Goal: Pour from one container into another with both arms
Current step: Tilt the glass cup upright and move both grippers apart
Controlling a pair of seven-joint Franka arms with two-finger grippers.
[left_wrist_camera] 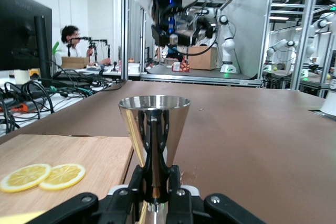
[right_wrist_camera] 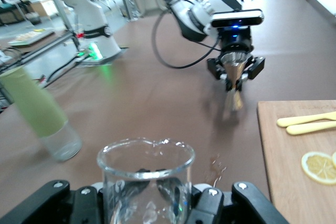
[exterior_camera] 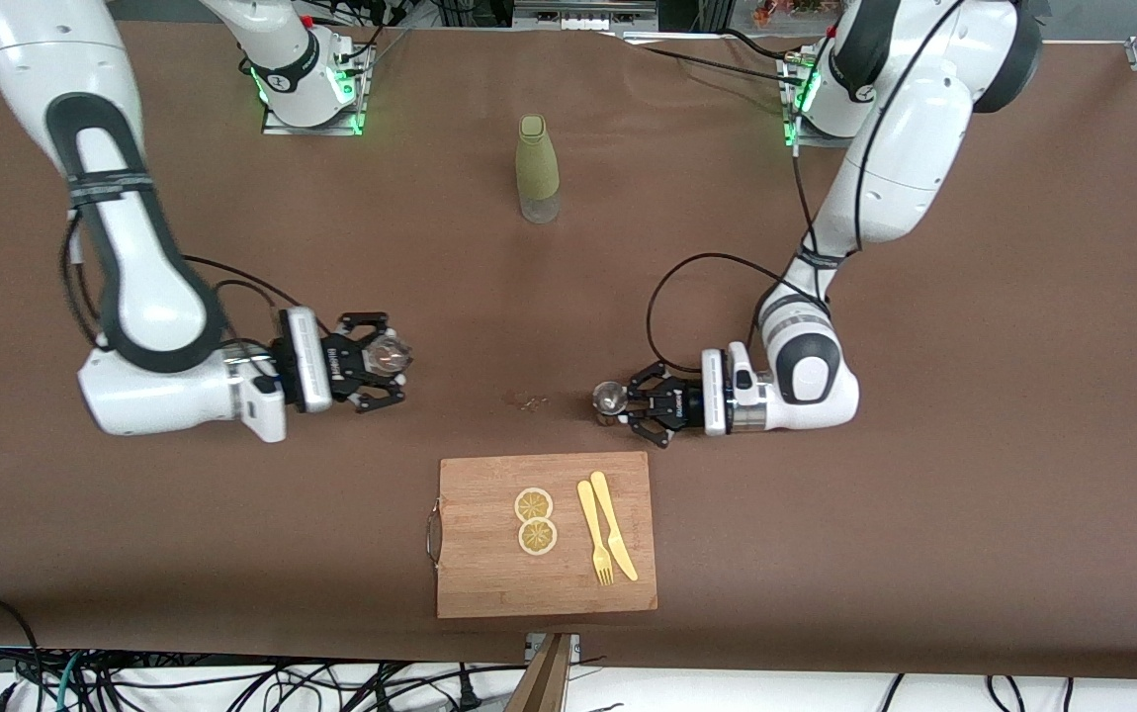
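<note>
Front view: left gripper [exterior_camera: 625, 403], low over the table [exterior_camera: 974, 445] just above the cutting board's edge, pinches a steel jigger [exterior_camera: 610, 399] at its waist; right gripper [exterior_camera: 393, 362], toward the right arm's end of the table, pinches a clear glass beaker [exterior_camera: 392, 354] held off the surface. Green bottle [exterior_camera: 537, 168] stands upright between the two bases, farther from the camera than both grippers. Wooden cutting board [exterior_camera: 489, 583] lies nearest the camera w/ two lemon slices [exterior_camera: 535, 520] and a yellow fork and knife [exterior_camera: 606, 539]. Left wrist view: jigger [left_wrist_camera: 154, 129] upright, fingers [left_wrist_camera: 173, 176] pressed on its narrow middle; lemon slices [left_wrist_camera: 42, 176] on board beside it. Right wrist view: beaker [right_wrist_camera: 146, 174] clamped between the fingers, spout rim up; bottle [right_wrist_camera: 39, 114] and the left gripper w/ jigger [right_wrist_camera: 233, 80] visible farther off.
</note>
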